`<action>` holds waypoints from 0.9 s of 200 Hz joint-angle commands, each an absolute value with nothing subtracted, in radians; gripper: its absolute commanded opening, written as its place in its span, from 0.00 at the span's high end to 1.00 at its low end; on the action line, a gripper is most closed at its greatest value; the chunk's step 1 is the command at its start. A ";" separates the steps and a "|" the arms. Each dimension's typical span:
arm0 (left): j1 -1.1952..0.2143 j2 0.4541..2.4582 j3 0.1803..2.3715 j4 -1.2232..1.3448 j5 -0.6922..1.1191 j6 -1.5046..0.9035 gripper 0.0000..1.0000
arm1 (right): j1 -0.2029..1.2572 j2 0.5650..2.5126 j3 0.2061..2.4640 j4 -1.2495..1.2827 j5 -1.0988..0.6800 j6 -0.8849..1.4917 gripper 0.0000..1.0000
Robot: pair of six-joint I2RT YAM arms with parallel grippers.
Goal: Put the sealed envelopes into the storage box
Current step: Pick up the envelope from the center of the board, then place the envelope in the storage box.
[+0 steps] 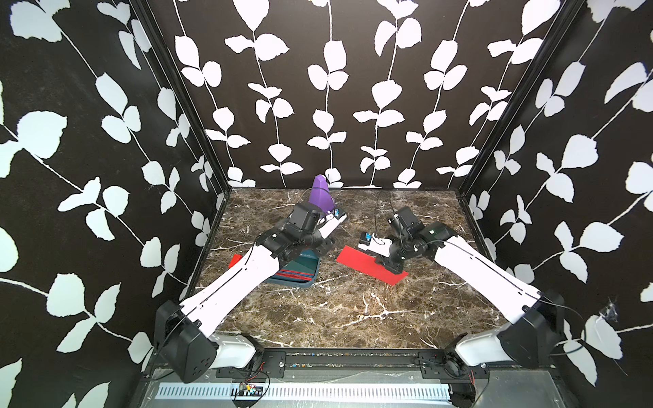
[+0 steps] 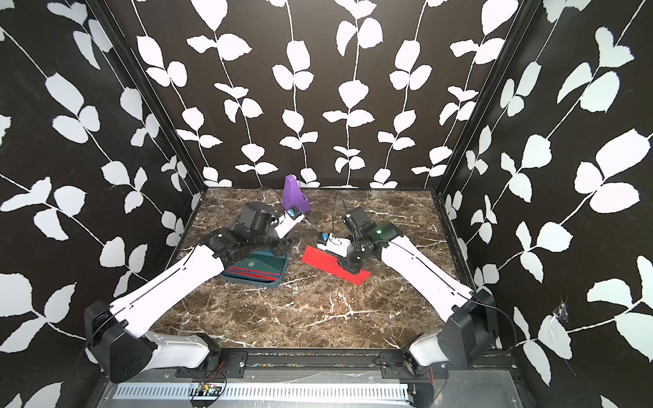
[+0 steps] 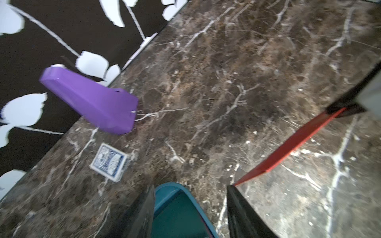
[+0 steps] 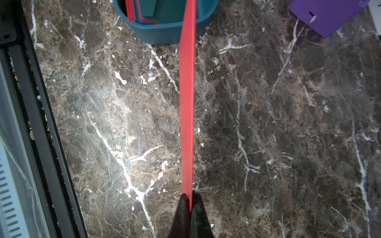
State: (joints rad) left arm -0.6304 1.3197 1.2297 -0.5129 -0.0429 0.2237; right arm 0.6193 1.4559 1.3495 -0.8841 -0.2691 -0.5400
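The teal storage box [image 1: 312,273] [image 2: 279,279] sits left of centre, partly under my left arm. A dark green envelope [image 1: 300,264] [image 2: 261,263] lies on top inside it, with red and blue envelope edges beneath. My left gripper [image 1: 324,245] [image 3: 190,206] hovers open over the box's far end [image 3: 175,187], holding nothing. My right gripper [image 1: 388,265] [image 2: 348,265] [image 4: 190,204] is shut on one end of a red envelope [image 1: 357,259] [image 2: 325,261] [image 4: 186,103]. That envelope is tilted, and its free end points toward the box [image 4: 165,31].
A purple pyramid-shaped object [image 1: 319,194] [image 3: 92,103] stands at the back near the wall. A small blue-and-white card pack [image 3: 110,161] lies near it. A red flat piece [image 1: 235,261] shows left of my left arm, mostly hidden. Black frame rails edge the marble table [image 1: 353,311].
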 commanded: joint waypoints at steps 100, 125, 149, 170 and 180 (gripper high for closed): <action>0.012 1.276 1.134 -0.824 -0.281 -0.522 0.39 | 0.980 1.898 1.895 -0.627 0.155 -0.550 1.00; 0.073 1.266 1.084 -0.842 -0.288 -0.540 0.38 | 1.034 2.036 2.087 -0.698 0.161 -0.563 1.00; 0.139 1.245 1.033 -0.841 -0.289 -0.547 0.38 | 1.067 2.125 2.194 -0.715 0.158 -0.562 1.00; 0.175 1.236 0.999 -0.839 -0.279 -0.557 0.38 | 1.087 2.187 2.255 -0.724 0.155 -0.558 1.00; 0.187 1.229 0.985 -0.832 -0.274 -0.555 0.38 | 1.090 2.216 2.280 -0.732 0.153 -0.557 1.00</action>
